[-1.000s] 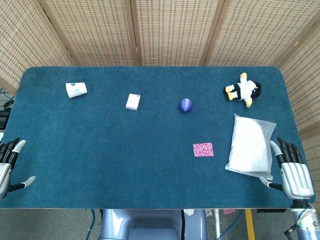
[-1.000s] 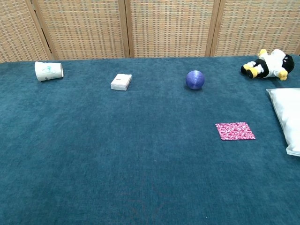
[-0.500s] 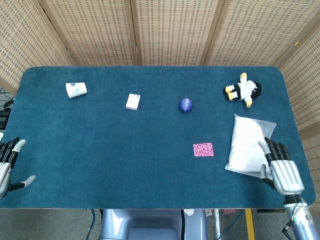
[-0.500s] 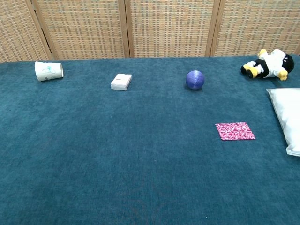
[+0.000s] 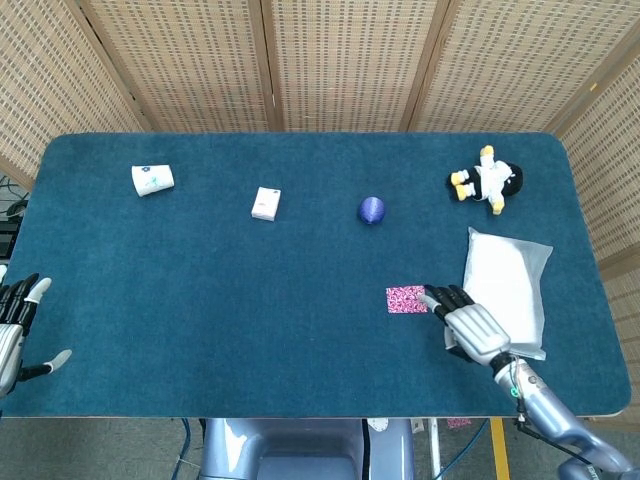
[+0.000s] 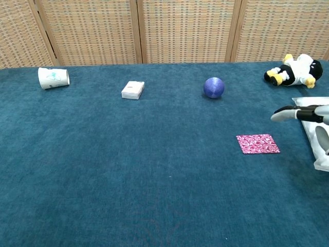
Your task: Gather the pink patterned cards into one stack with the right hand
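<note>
Head view: my right robot hand reaches in, fingers spread and empty, tips just beside the flat pink patterned card on the blue felt table. Next: settle fingertips on it. Chest view: open room left; white soft pouch crowds the right.

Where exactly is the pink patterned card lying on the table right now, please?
In the head view, the pink patterned card lies flat on the table's right half, below the blue ball and left of the white pillow, with the right hand just beside it.
</note>
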`<action>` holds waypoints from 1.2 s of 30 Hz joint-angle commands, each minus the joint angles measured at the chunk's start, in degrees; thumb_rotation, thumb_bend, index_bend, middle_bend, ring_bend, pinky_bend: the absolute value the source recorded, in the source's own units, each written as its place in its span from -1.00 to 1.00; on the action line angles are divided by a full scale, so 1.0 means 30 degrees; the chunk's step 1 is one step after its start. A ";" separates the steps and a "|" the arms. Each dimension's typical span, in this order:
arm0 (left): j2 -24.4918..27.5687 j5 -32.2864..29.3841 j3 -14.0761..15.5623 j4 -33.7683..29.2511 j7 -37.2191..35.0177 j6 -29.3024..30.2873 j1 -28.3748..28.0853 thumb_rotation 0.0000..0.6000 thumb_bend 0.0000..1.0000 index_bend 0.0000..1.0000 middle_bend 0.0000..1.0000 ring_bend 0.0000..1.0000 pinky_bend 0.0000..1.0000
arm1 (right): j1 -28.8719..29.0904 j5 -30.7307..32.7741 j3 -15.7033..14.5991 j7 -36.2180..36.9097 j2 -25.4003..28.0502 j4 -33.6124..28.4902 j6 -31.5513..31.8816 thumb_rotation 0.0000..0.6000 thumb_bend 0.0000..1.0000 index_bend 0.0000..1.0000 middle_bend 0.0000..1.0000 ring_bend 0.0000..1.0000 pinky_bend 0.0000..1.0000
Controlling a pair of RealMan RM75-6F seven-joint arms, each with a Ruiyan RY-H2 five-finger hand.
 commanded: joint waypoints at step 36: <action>-0.0002 -0.0150 -0.0035 -0.0094 0.0130 -0.0044 0.0000 1.00 -1.00 -1.00 -1.00 -1.00 -1.00 | 0.2458 0.5796 -0.0854 -0.6123 -0.2836 0.0362 -0.3232 1.00 1.00 -0.91 -0.86 -0.94 -0.69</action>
